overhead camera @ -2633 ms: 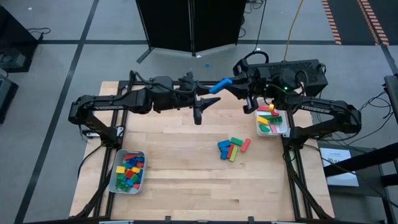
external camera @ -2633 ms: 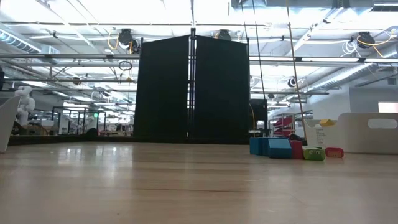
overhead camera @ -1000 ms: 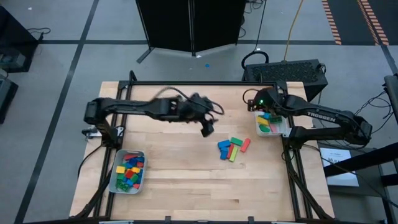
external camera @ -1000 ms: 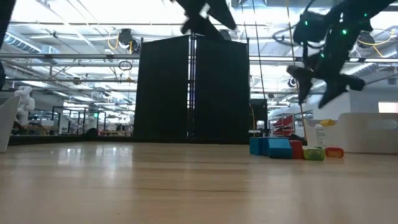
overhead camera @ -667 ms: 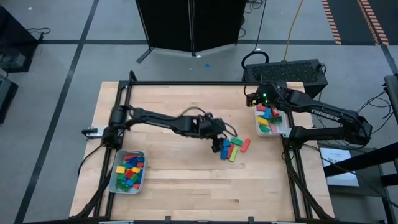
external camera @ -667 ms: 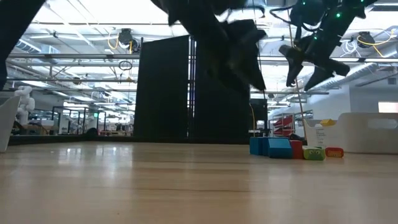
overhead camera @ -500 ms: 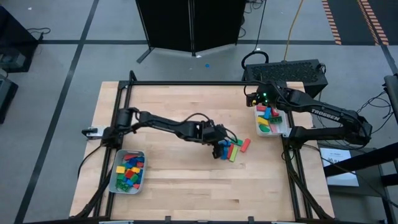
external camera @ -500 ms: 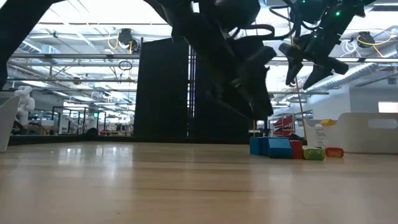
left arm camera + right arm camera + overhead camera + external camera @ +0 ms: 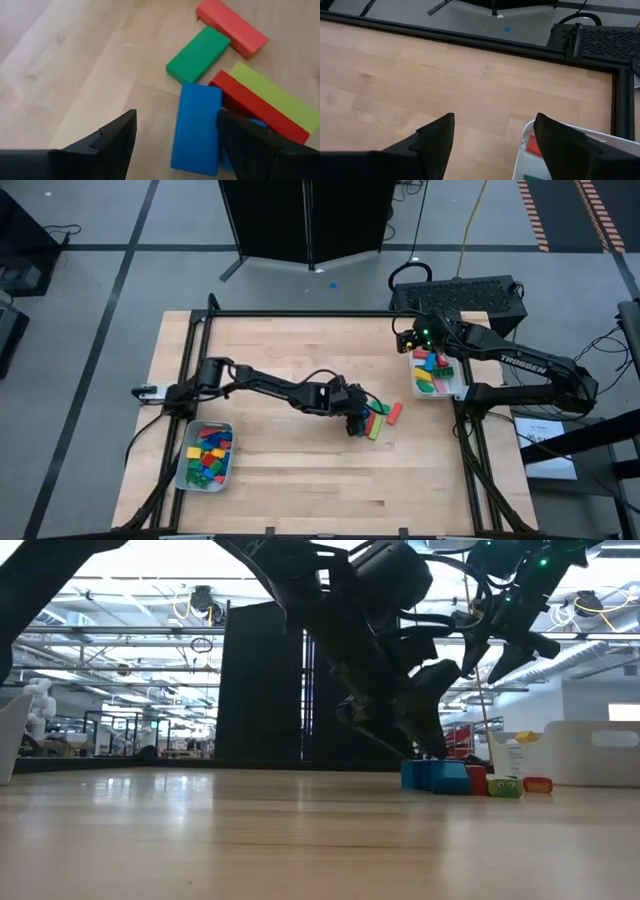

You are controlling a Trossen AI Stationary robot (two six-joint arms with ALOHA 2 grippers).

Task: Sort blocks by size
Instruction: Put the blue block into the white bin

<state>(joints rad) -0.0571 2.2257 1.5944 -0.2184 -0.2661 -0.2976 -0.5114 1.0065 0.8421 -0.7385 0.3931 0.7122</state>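
Left gripper (image 9: 175, 145), fingers apart, is straddling a blue block (image 9: 196, 127) mid-table, just right of centre; closing comes next. Right gripper (image 9: 492, 145), open, is hovering over the right tray (image 9: 452, 390).

Blocks (image 9: 378, 418) are lying flat in a small bunch right of the middle: blue, green, red, lime. More are filling trays at lower left and upper right.

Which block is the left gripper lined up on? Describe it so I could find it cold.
On the wooden table, find the loose cluster of bars between the two trays. The open left gripper hovers over the blue bar, the cluster's only fully visible blue piece, beside a red bar.
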